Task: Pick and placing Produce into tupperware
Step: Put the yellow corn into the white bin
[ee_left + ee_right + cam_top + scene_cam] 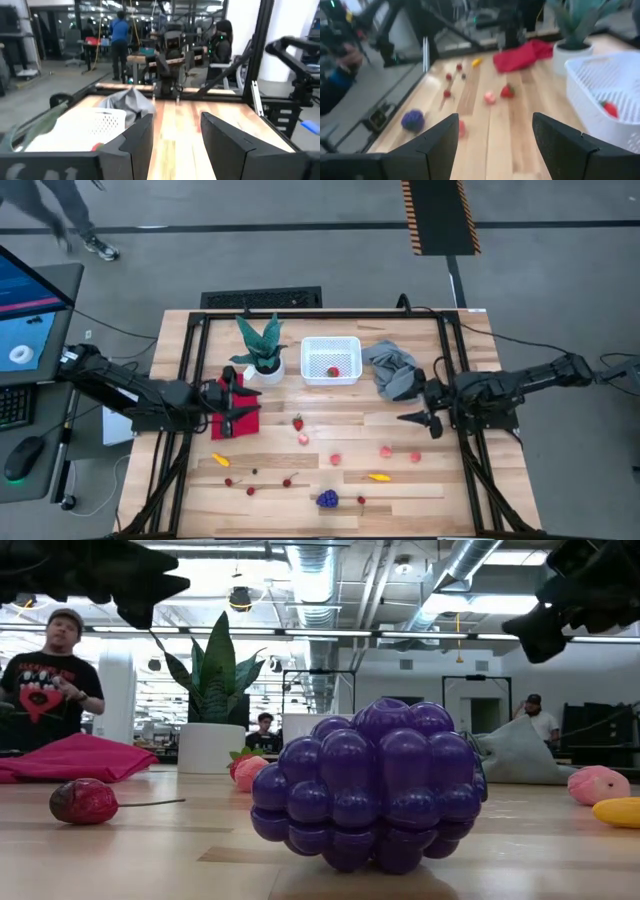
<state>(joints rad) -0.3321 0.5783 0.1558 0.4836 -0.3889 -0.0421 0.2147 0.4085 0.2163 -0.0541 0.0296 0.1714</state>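
Both dark arms reach in from opposite sides of the table and face each other, held level above the surface. The left gripper (pixel 232 412) hangs near the left edge with its fingers (pixel 134 145) parted and nothing between them. The right gripper (pixel 418 421) hovers on the right side, fingers (pixel 436 145) spread wide and empty.

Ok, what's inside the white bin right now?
One red strawberry lies inside the tupperware, on its dotted bottom. Nothing else shows in it from above; the near wall hides part of the floor in the wrist views.
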